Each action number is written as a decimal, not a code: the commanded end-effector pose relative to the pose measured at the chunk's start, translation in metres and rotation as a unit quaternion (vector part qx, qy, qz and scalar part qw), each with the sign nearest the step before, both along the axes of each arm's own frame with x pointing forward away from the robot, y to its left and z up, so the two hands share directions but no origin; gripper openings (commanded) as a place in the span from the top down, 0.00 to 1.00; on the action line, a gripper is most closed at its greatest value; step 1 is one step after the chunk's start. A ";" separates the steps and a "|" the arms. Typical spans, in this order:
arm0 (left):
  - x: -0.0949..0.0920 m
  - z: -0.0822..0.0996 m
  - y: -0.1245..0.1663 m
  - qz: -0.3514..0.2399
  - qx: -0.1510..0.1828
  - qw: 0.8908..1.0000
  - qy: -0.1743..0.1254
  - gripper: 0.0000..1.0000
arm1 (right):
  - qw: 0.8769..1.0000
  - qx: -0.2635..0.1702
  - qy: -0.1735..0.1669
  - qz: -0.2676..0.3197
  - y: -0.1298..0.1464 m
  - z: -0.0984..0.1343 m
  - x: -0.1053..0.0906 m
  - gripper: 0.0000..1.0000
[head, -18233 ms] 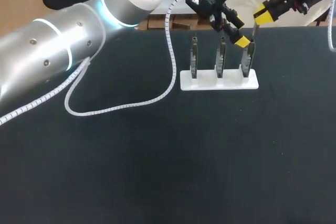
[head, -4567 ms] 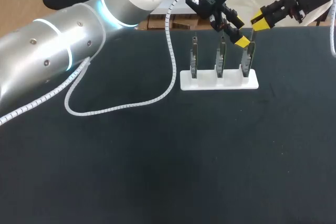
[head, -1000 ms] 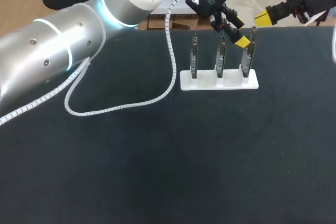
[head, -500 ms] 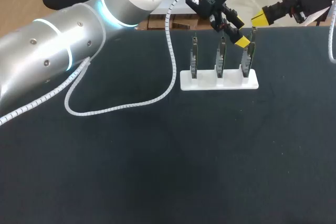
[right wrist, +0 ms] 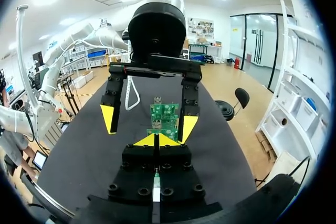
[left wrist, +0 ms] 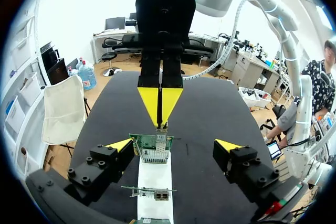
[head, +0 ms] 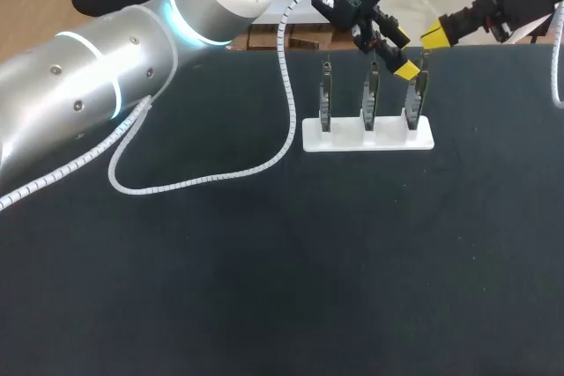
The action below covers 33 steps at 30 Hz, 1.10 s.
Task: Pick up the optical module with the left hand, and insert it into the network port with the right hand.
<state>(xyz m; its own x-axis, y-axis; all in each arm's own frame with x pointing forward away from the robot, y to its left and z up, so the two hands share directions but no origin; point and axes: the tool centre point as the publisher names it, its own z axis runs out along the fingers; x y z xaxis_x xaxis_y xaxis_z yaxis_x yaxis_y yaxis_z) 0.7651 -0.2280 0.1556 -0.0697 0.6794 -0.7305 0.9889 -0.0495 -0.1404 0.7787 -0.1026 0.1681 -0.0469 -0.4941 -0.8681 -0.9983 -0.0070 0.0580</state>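
Head view, left fingers (head: 406,69) astride far-edge card (head: 418,99), right fingers (head: 434,35) pinched, perhaps touching

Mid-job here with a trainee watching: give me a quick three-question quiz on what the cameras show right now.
1. True or false: the left claw is open, with one fingertip on each side of the green board.
2. How many boards stand upright in the white holder? A) two B) three C) four
3. Fill in: the right claw's yellow tips are ____ (open or shut).
Key: 1 true; 2 B; 3 shut.
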 end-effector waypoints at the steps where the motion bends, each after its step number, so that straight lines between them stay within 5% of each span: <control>1: 0.003 0.000 -0.001 -0.003 0.002 1.000 0.002 0.00 | 1.000 0.000 0.003 0.001 0.001 -0.002 0.001 1.00; 33: 0.003 0.000 -0.001 -0.003 0.002 1.000 0.002 0.00 | 0.999 -0.014 0.032 -0.005 -0.002 -0.027 -0.006 1.00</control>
